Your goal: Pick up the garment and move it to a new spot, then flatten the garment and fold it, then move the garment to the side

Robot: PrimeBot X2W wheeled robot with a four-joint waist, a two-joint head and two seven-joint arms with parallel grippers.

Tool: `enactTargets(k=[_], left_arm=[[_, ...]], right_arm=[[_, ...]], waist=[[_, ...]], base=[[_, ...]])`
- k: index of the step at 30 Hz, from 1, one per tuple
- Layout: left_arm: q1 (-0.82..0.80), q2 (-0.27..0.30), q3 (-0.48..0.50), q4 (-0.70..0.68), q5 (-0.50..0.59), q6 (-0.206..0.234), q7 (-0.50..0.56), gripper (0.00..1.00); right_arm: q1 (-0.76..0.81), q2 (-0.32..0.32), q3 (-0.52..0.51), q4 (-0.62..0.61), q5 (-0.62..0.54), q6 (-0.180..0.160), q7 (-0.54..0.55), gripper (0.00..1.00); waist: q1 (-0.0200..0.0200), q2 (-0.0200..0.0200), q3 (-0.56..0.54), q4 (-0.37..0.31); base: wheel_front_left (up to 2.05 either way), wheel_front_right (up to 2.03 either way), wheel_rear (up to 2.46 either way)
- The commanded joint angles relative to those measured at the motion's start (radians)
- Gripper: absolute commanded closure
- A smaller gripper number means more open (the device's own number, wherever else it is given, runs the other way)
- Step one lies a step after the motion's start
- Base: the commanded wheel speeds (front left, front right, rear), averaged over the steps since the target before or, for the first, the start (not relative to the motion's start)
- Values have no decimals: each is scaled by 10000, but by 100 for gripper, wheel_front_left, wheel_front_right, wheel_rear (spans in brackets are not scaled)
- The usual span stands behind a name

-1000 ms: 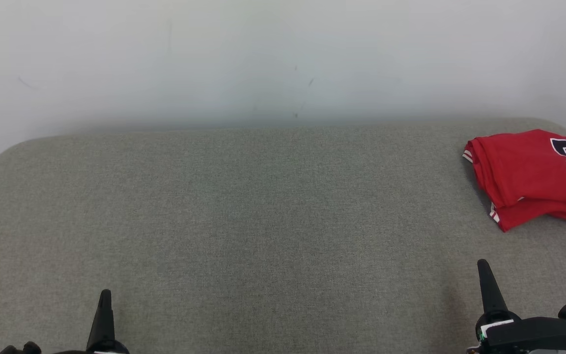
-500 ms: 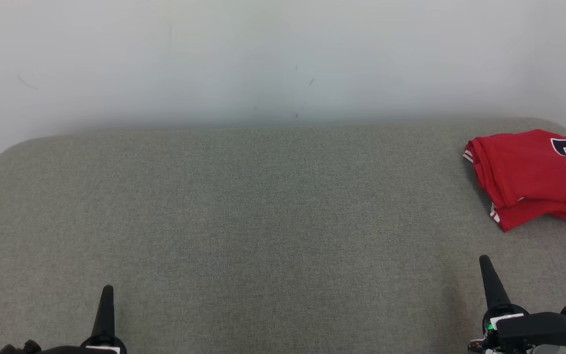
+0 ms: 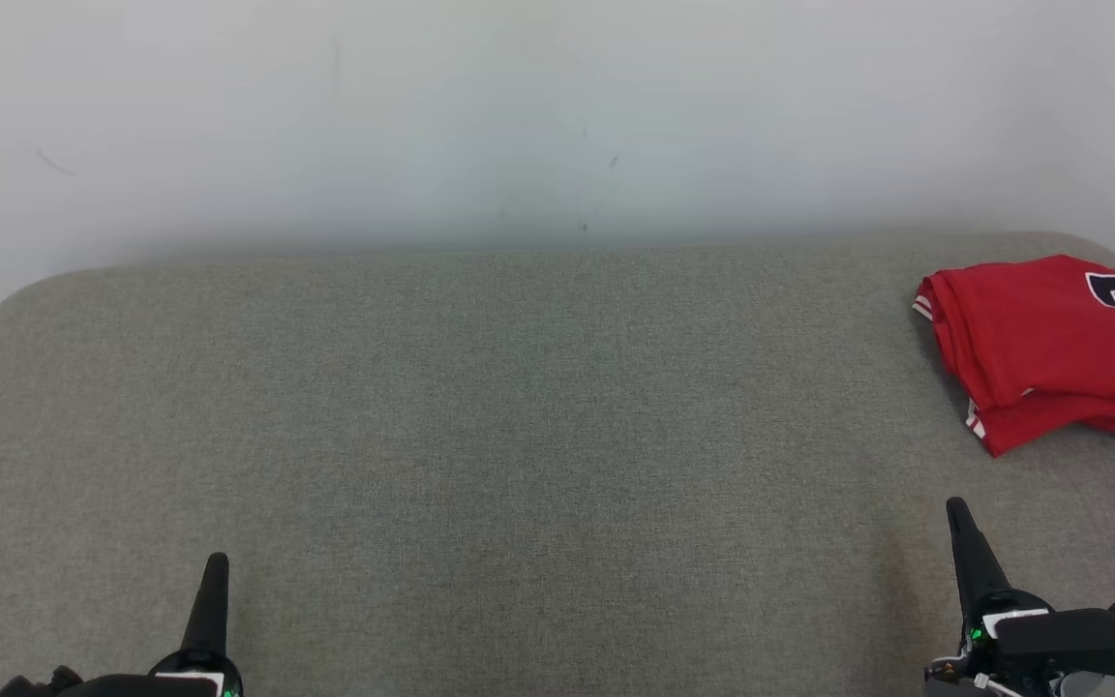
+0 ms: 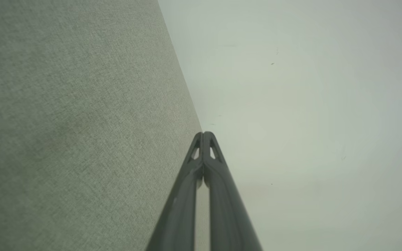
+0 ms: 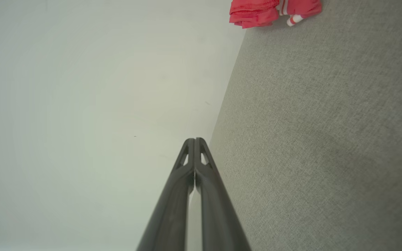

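Observation:
The garment [image 3: 1051,348], a red jersey with a dark number and white-striped trim, lies folded at the far right of the grey cushioned surface [image 3: 519,436]; its edge also shows at the top of the right wrist view as red garment [image 5: 270,12]. My right gripper [image 3: 956,508] is shut and empty at the lower right, well short of the garment. In its wrist view, the right gripper [image 5: 194,140] has its fingers pressed together. My left gripper [image 3: 217,561] is shut and empty at the lower left, and the left gripper [image 4: 203,134] shows tips touching.
A pale wall [image 3: 557,116] rises right behind the grey surface. The surface has rounded corners at the back left and back right. A wide bare stretch of grey fabric lies between the two grippers.
Both grippers have crept slightly up the head view, a little farther onto the surface. The garment has not moved.

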Motion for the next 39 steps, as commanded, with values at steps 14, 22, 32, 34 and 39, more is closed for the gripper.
enactTargets(k=[14,22,32,34,39], left_arm=[[-348,50,76,111,-1260,-84,317,100],[-448,50,95,177,-1838,-113,447,100],[-491,50,116,246,-2455,-111,622,100],[-503,50,117,253,-2500,-116,618,100],[-501,50,117,249,-2498,-114,618,100]], right_arm=[[-268,47,-170,57,1190,-17,301,100],[-289,65,-244,108,1725,-19,466,100],[-369,84,-324,168,2300,-21,612,100],[-380,89,-329,171,2334,-21,619,100],[-380,98,-340,170,2309,-21,625,100]], waist=[[0,-1,3,8],[0,-1,4,13],[0,-1,6,18],[0,-1,6,18],[0,-1,6,18]], base=[[0,0,0],[0,0,0],[0,0,0],[0,0,0],[0,0,0]])
